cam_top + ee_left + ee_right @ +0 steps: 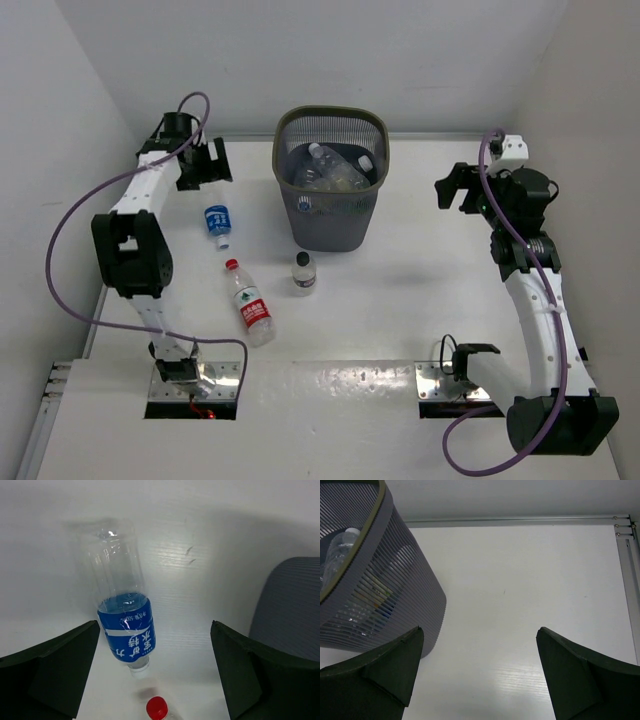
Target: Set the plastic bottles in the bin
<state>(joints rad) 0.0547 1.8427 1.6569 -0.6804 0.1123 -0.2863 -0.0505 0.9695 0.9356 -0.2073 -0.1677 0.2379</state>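
Note:
The dark grey mesh bin stands at the table's back middle with several clear bottles inside. A blue-label bottle lies left of it. A red-capped, red-white-label bottle lies nearer. A small black-capped bottle stands upright in front of the bin. My left gripper is open and empty, above and behind the blue-label bottle; the red cap shows below. My right gripper is open and empty, right of the bin.
White walls close the table at the back and sides. An aluminium rail runs along the table's right edge. Metal base plates sit at the near edge. Bare table surface lies between the bin and the right arm.

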